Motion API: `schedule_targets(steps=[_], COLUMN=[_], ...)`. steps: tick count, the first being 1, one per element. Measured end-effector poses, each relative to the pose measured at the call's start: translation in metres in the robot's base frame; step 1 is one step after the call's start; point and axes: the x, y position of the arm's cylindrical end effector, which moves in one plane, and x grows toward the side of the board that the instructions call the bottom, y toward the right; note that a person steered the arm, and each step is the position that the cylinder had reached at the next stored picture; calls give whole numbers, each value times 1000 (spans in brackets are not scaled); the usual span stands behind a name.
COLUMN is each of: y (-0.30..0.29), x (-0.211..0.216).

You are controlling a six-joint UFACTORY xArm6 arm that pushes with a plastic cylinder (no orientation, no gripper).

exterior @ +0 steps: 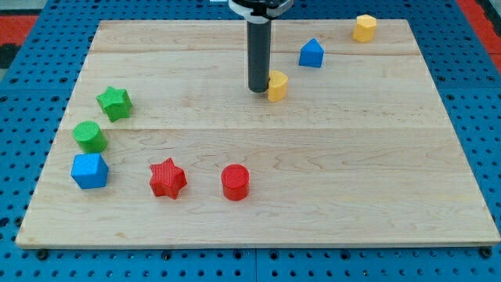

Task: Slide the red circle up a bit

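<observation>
Presently: my tip just left of a yellow block; red circle well below; no gripper fitted.

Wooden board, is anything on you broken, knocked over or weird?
Nothing stands out. All eight blocks sit flat on the wooden board, none damaged. My tip rests beside the small yellow block, far from the red circle near the view's bottom.

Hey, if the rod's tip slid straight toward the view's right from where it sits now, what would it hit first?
My tip would meet the yellow block first; it sits right beside the tip, apparently touching, though depth is hard to judge.
</observation>
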Motion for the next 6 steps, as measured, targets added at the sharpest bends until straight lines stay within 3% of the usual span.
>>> schedule_targets(steps=[1,2,3,4,5,6], y=[-27,27,60,14,-33,-34], x=[53,85,182,214,173,171])
